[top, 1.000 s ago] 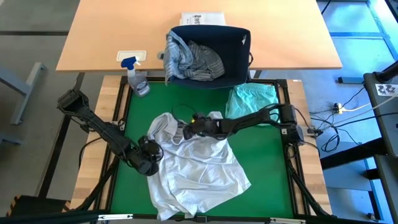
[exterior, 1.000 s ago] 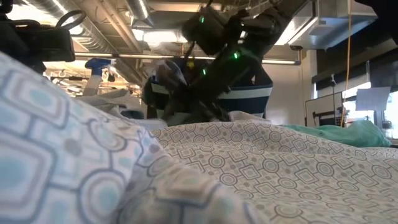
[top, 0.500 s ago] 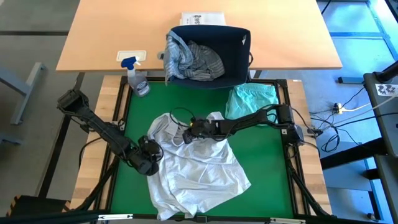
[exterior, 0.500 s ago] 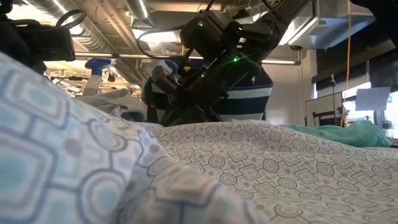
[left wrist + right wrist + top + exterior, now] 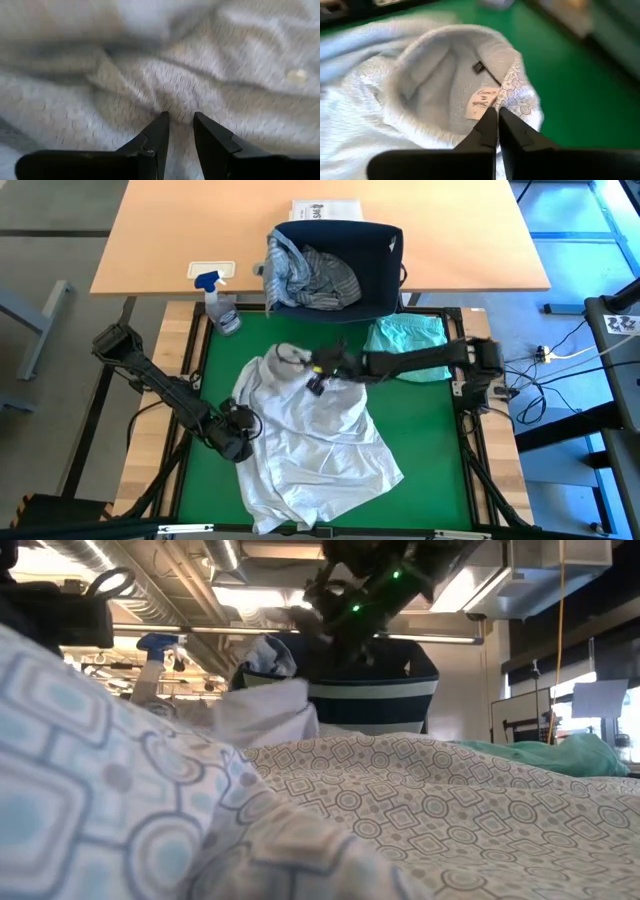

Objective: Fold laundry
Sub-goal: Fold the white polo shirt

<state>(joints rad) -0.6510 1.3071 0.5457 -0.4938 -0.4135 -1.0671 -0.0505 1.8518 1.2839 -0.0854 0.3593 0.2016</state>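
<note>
The patterned shirt (image 5: 310, 445) lies crumpled over the middle of the green mat (image 5: 430, 440), its collar end toward 12 o'clock and its hem spreading toward 6 o'clock. The right gripper (image 5: 316, 380) has its 2 fingers pressed together on the collar (image 5: 512, 95), right beside the neck label (image 5: 481, 102), and holds that part lifted above the rest of the cloth; in the low view the raised fold (image 5: 268, 712) hangs under the gripper (image 5: 325, 625) in front of the basket (image 5: 385, 690). The right arm reaches in from 3 o'clock.

The left gripper (image 5: 238, 438) sits at the shirt's 9 o'clock edge, its arm coming from 9 o'clock. Its fingers (image 5: 160, 132) are pinched on a fold of the shirt (image 5: 170, 90), with a little cloth between them.

A mint garment (image 5: 405, 340) lies folded at the mat's 2 o'clock corner, just beside the right arm. A grey-blue striped shirt (image 5: 310, 275) is bunched in the navy basket (image 5: 385, 255) on the wooden table (image 5: 150, 230) at 12 o'clock. A spray bottle (image 5: 220, 305) stands at 11 o'clock, near the mat's corner.
</note>
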